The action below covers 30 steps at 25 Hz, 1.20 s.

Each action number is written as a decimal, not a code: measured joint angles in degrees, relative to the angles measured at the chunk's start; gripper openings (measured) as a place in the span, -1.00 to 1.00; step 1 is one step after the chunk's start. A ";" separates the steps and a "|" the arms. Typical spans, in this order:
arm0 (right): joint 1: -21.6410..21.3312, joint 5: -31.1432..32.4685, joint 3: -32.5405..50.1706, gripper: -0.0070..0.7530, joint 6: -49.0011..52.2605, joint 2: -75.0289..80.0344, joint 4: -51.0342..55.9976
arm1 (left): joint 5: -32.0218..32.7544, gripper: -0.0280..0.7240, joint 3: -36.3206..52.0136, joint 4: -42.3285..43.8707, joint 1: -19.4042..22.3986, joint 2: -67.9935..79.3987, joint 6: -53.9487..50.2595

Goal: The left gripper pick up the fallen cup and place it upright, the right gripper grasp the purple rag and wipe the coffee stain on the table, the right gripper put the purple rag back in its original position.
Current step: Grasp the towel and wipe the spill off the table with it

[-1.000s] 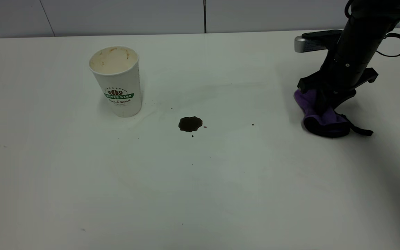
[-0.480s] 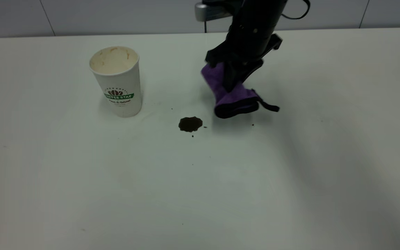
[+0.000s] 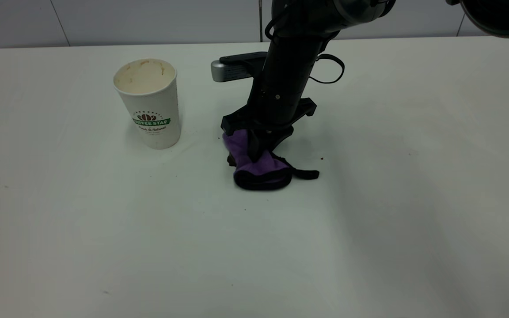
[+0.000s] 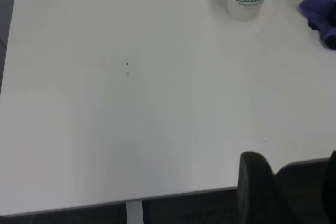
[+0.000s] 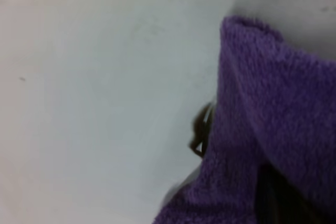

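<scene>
Right gripper [image 3: 259, 148] clamps purple rag [image 3: 256, 165] onto coffee stain [image 3: 231, 161] beside upright cup [image 3: 148, 104]; pressing flat and sweeping across should clear it.

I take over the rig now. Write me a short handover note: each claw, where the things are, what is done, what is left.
Right claw: shut on the purple rag, pressing it onto the coffee stain; only the stain's edge shows.
Left claw: partly open.
Cup: upright on the table, left of the rag.
Done: cup righted, rag grasped and brought to the stain.
Left: wipe the stain, then put the rag back at the table's right side.
</scene>
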 joint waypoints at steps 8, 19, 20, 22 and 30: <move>2.29 -7.95 -0.29 -0.73 -1.13 1.36 6.72 | 0.00 -0.03 0.00 0.00 0.00 0.00 0.00; -4.86 -9.19 -1.32 -0.73 5.19 2.28 4.32 | 0.00 -0.03 0.00 0.00 0.00 0.00 0.00; -5.76 -7.49 -1.39 -0.73 5.39 2.15 3.61 | 0.00 -0.03 0.00 0.00 0.00 0.00 0.00; -6.81 -3.96 -1.57 -0.73 5.66 1.79 1.53 | 0.00 -0.03 0.00 0.00 0.00 0.00 0.00; -3.74 6.23 -4.16 -0.73 7.50 1.85 -2.97 | 0.00 -0.03 0.00 0.00 0.00 0.00 0.00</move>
